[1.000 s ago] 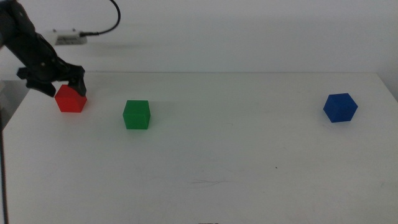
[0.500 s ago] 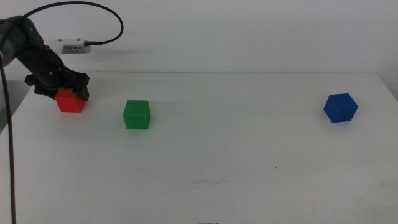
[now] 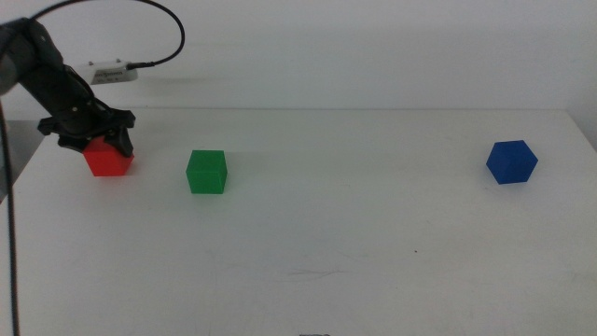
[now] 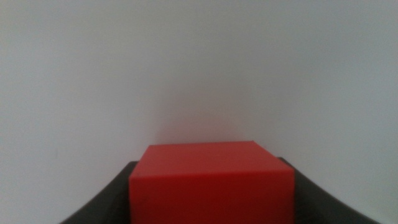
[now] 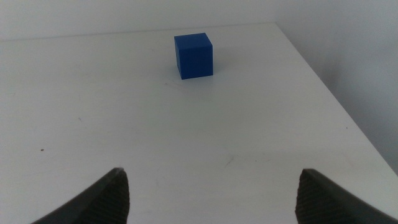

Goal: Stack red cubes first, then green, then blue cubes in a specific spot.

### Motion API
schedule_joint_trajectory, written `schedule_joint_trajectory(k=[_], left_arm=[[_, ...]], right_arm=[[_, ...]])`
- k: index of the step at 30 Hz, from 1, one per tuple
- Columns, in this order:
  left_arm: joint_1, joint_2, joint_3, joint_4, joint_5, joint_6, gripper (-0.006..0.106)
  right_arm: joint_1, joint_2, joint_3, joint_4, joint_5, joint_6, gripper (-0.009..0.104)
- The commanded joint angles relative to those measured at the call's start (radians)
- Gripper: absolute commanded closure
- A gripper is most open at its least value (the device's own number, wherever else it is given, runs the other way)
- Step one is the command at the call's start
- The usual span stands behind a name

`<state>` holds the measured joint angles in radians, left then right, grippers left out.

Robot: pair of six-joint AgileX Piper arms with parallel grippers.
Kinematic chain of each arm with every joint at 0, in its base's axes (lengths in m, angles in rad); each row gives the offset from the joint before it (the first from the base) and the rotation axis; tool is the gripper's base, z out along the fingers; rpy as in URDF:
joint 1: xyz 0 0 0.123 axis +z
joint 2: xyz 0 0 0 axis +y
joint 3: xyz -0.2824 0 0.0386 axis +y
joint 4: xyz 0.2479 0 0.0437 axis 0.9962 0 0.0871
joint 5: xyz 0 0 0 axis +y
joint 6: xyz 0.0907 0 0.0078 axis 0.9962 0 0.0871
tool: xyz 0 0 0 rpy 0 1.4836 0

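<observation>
1. We are seeing the red cube (image 3: 108,161) sitting at the far left of the white table (image 3: 308,243), filling the left wrist view between the two dark jaws.
2. We are finding the left gripper (image 3: 91,133) clenching that cube, its jaws pressing both side faces.
3. We are spotting the green cube (image 3: 206,172) resting near the red one, apart from it.
4. We are noting the blue cube (image 3: 511,161) lying far right, well apart.
5. We are seeing the right gripper (image 5: 208,193) hanging spread wide, grasping nothing, with the blue cube ahead of it.
</observation>
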<state>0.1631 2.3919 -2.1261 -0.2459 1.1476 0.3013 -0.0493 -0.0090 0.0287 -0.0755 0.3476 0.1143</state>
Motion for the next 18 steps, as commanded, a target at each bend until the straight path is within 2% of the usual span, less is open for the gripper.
schedule_joint_trajectory(k=[1,8,11,14,18], left_arm=[[-0.004,-0.135,0.014,-0.028,0.002,-0.009,0.07],[-0.038,-0.462,0.429,-0.016,-0.204,-0.084,0.07],[-0.093,-0.599,0.626,0.011,-0.318,-0.19,0.07],[-0.189,-0.677,0.715,0.057,-0.353,-0.316,0.07],[-0.36,-0.683,0.717,0.144,-0.348,-0.478,0.07]], right_arm=[[-0.006,-0.023,-0.018,-0.006,-0.074,-0.013,0.022],[-0.006,-0.023,-0.018,-0.006,-0.074,-0.013,0.022],[-0.006,-0.023,-0.018,-0.006,-0.074,-0.013,0.022],[-0.006,-0.023,-0.018,-0.006,-0.074,-0.013,0.022],[-0.006,-0.023,-0.018,-0.006,-0.074,-0.013,0.022]])
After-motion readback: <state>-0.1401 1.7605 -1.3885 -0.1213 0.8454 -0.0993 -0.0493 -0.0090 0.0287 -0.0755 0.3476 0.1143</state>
